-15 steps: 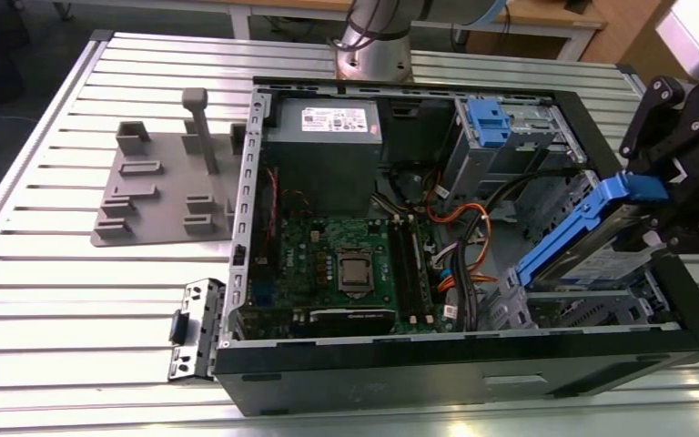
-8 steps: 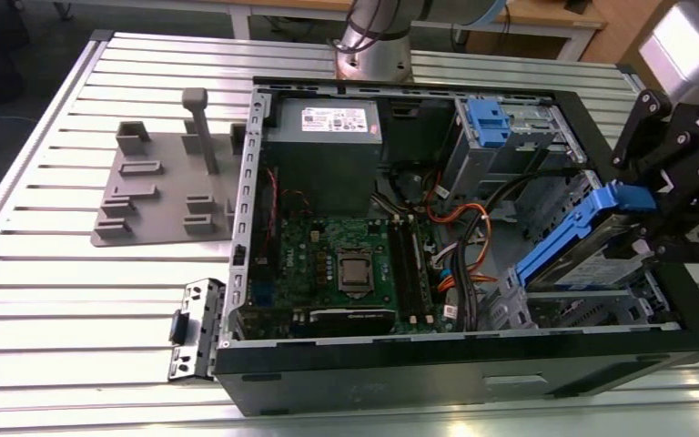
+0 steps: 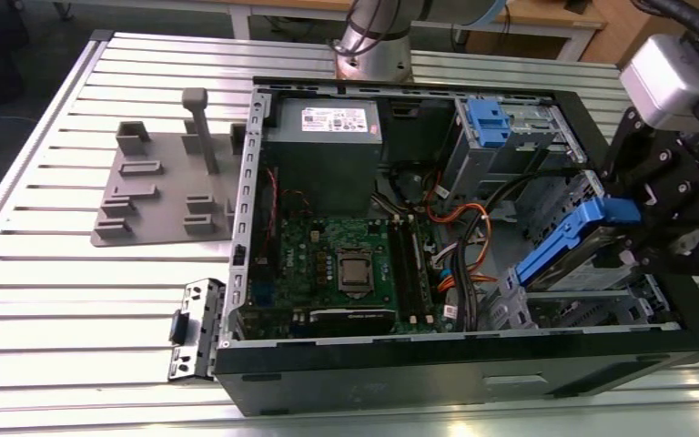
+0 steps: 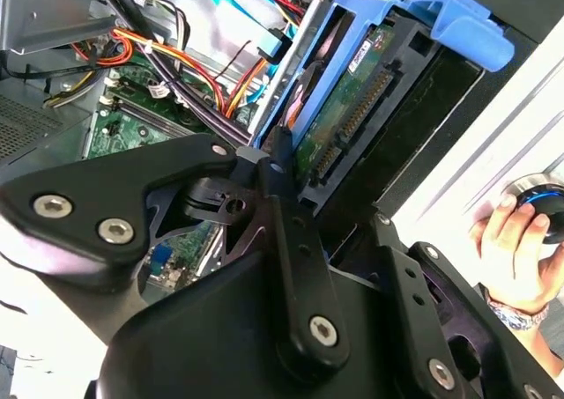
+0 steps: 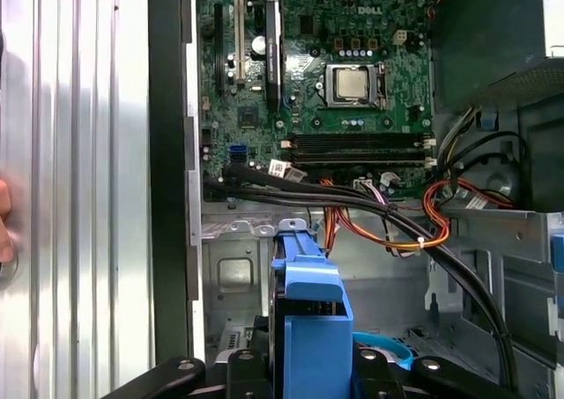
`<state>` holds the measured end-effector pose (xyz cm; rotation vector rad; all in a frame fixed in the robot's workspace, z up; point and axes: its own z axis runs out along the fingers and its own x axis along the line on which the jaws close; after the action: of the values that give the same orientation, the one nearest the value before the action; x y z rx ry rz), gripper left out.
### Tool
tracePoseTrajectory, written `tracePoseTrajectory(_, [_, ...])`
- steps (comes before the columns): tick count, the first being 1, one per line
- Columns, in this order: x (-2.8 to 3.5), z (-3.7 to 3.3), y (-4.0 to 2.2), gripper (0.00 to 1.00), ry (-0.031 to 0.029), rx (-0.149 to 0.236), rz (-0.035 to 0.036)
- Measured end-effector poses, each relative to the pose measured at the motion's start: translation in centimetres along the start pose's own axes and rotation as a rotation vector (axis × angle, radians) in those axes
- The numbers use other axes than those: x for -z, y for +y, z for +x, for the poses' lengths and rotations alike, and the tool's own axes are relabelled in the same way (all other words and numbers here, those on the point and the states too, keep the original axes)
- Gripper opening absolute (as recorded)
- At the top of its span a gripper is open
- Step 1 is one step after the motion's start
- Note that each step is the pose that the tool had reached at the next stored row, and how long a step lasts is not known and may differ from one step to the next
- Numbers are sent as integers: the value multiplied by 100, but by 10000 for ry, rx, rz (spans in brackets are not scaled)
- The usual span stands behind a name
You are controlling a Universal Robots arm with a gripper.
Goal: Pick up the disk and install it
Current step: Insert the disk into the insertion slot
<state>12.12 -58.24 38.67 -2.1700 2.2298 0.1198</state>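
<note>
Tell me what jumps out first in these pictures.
The blue-framed disk, tilted in the end effector over the drive bay at the exterior view's right. Next, the open computer case on the slatted table, its green motherboard bare. A hand shows in the second wrist view.

The arm reaches in from the exterior view's right, its gripper [image 3: 626, 238] clamped on the disk.

Little print resolves clearly enough to transcribe.

- White rectangular sticker [image 3: 338, 118]: on the grey metal box [image 3: 325, 155], at 10 o'clock inside the open black computer case [image 3: 447, 364].
- Small white label [image 4: 359, 60]: on the green board of the blue-framed disk [image 4: 352, 99].
- White lettering [image 5: 370, 10]: "DELL", on the green motherboard [image 5: 308, 73].
- White tag [image 5: 278, 166]: on the black cable bundle [image 5: 352, 201].
</note>
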Motion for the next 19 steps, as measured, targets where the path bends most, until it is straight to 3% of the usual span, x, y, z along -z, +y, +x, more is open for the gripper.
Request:
tracePoseTrajectory(5, [-51, 3, -2, 36, 3, 0, 1])
tracePoseTrajectory(14, [-53, 4, -2, 38, 4, -1, 0])
tracePoseTrajectory(15, [-54, 4, -2, 44, 1, -1, 0])
tracePoseTrajectory(19, [-53, 4, -2, 44, 4, -1, 1])
